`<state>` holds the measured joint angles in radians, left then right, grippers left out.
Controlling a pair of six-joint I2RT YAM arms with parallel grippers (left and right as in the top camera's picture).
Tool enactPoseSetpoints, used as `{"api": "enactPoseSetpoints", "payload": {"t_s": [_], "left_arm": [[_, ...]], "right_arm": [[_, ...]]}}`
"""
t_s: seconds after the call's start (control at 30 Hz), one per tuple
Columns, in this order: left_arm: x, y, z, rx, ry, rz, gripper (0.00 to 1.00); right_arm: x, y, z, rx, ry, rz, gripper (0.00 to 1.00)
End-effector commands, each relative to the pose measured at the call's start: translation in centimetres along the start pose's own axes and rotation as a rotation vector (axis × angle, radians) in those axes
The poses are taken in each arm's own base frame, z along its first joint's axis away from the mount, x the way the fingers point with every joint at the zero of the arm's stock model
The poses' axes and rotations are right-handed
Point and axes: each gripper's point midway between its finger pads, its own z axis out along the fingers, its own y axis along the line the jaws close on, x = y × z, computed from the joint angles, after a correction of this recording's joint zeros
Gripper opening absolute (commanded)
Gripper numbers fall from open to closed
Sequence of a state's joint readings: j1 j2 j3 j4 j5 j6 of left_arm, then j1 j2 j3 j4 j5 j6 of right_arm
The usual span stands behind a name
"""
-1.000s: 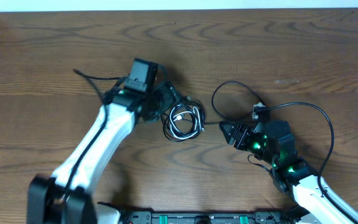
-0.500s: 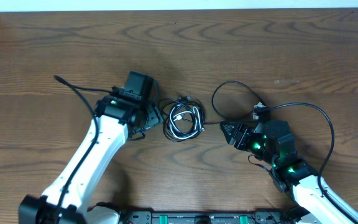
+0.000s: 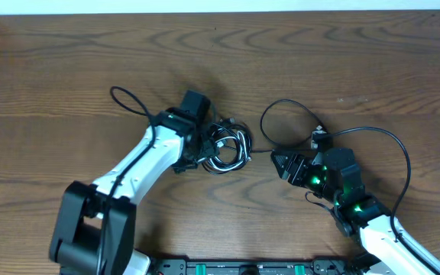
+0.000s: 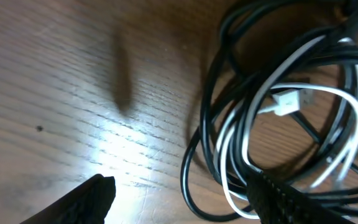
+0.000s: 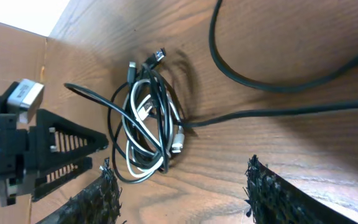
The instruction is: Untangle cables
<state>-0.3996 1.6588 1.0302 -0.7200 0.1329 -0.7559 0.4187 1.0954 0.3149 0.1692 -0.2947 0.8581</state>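
The cables (image 3: 228,147) lie coiled in a small tangle at the table's middle, black strands wound with one white strand. My left gripper (image 3: 202,150) sits at the tangle's left edge, open. In the left wrist view the left gripper (image 4: 185,202) straddles the outer black loop (image 4: 194,183), and its right finger (image 4: 284,200) lies over the strands. The white plug (image 4: 288,102) rests inside the coil. One black strand (image 3: 260,151) trails right toward my right gripper (image 3: 281,162), which is open and apart from the tangle. The right wrist view shows the tangle (image 5: 148,124) ahead of the empty right gripper (image 5: 185,193).
A thick black arm wire (image 3: 128,99) loops behind the left arm. A black loop (image 3: 281,113) and another arm wire (image 3: 396,153) lie near the right arm. A cardboard box (image 5: 11,56) stands past the table's edge. The arms' base rail (image 3: 228,267) runs along the front.
The left arm drew back to the left, then swung in again, and its gripper now sits at the tangle's left edge. The tangle and the right arm have not moved.
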Motion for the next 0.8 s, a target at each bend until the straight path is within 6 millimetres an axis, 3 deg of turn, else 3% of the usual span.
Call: {"api": "enactPoseSetpoints", "payload": {"t_s": [0.0,0.13,0.33,0.5,0.77], "left_arm": [[0.3,0.4,1.4,-0.025,0.029,-0.037,0.70],[0.2,0.5,2.7,-0.041,0.043,-0.063,0.56],[0.6,0.8,4.0,-0.064,0.072,-0.086,0.45],[0.3,0.5,4.0,-0.054,0.063,-0.085,0.08],[1.1,-1.1,3.4,0.035,0.116,-0.084,0.07]], "right_arm": [[0.4,-0.4,0.1,0.018,0.011,-0.007,0.64],[0.7,-0.7,0.0,0.031,0.022,-0.002,0.63],[0.9,-0.7,0.0,0.027,0.035,0.000,0.63],[1.1,-0.9,0.0,0.035,0.041,0.002,0.63],[3.8,1.5,-0.4,-0.103,0.198,0.012,0.57]]}}
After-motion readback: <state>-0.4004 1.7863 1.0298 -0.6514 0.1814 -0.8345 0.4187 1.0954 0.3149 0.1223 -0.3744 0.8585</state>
